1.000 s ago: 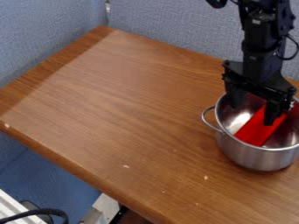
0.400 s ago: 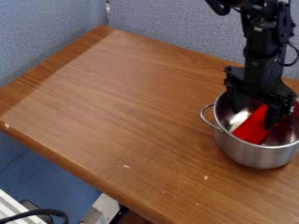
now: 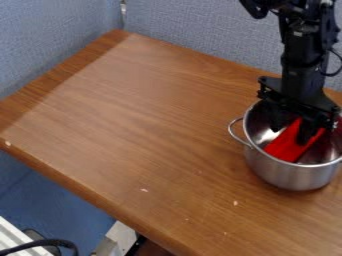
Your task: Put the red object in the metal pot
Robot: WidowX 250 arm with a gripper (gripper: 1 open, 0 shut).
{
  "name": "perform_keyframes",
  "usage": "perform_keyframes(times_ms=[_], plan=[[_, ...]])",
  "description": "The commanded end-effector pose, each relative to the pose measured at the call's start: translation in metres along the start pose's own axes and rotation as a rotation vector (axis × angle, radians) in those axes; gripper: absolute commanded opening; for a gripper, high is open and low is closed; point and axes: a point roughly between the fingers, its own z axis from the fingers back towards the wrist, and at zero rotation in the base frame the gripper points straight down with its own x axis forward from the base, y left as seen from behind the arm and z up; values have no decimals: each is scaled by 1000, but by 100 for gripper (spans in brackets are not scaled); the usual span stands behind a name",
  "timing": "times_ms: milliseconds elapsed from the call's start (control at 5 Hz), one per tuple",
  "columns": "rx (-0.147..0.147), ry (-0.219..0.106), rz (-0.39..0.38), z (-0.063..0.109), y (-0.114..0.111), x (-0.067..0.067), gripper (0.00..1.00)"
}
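The metal pot point(image 3: 271, 174) stands at the right edge of the wooden table, with its small loop handle toward the left. The red object point(image 3: 295, 146) is inside it, leaning at a slant against the pot's inner wall. My gripper point(image 3: 299, 121) hangs straight down over the pot's mouth. Its black fingers point(image 3: 273, 112) are spread apart, one on each side of the block's upper end and just above it. I cannot see them pressing on the block. The pot's right side is cut off by the frame edge.
The wooden table point(image 3: 134, 110) stretches left and toward the front, with its edges at the left and bottom. A blue fabric wall point(image 3: 187, 25) rises behind it. Cables and a light grey object point(image 3: 27, 243) lie on the floor at the lower left.
The gripper has come down slightly over the pot. The red object stays slanted in the pot.
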Motion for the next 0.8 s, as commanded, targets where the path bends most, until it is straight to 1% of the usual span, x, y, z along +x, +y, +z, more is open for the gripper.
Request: perform_keyframes(times_ms=[0,600], plan=[[6,-48,20,15,7,11,100],[7,-35,27,12,12,15,100]])
